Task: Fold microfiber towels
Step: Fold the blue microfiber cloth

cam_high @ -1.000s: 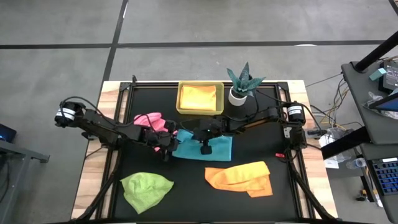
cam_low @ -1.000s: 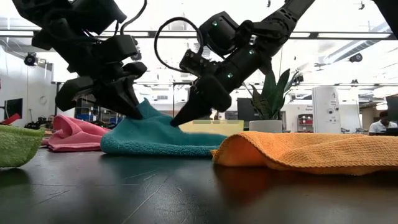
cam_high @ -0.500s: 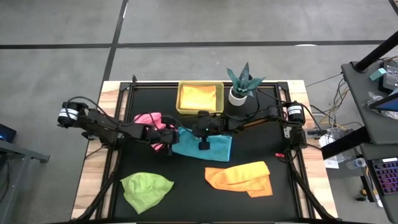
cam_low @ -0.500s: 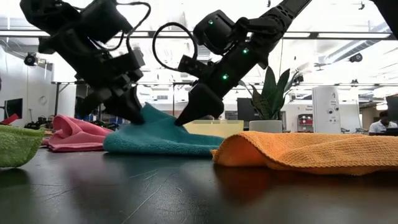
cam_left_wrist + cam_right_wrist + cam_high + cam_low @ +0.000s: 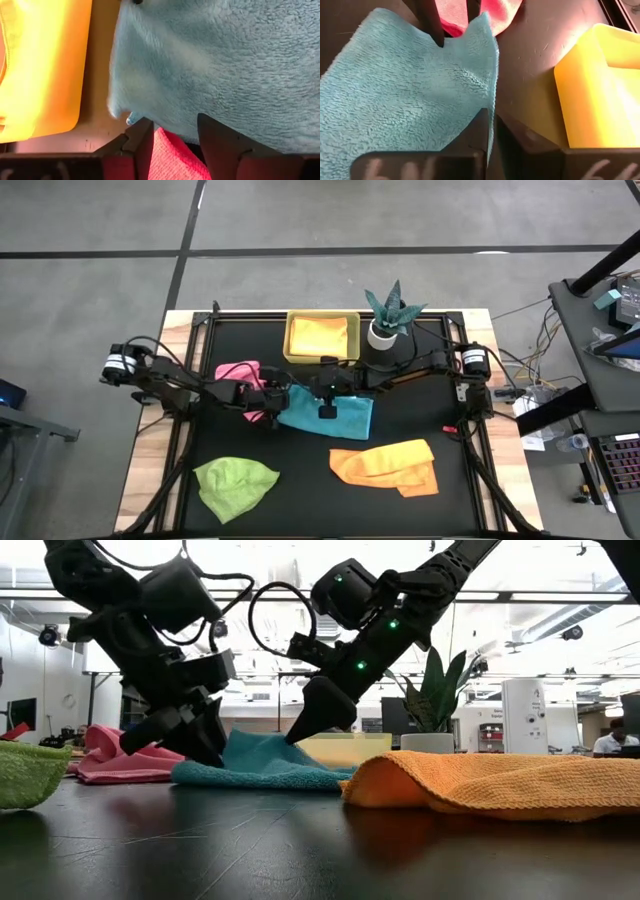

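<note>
The turquoise towel (image 5: 328, 412) was seen near the centre of the high view, lying on the black worktop (image 5: 420, 490) as a fuzzy, roughly rectangular cloth, doubled over. Its upper edge was pinched thin between the nearly closed fingers of the right end effector (image 5: 491, 131). The left end effector (image 5: 172, 131) was held at the towel's left corner, fingers parted, nothing gripped between them. A pink towel (image 5: 243, 374) was crumpled just left; a green one (image 5: 236, 484) and an orange one (image 5: 388, 464) lay lower down.
</note>
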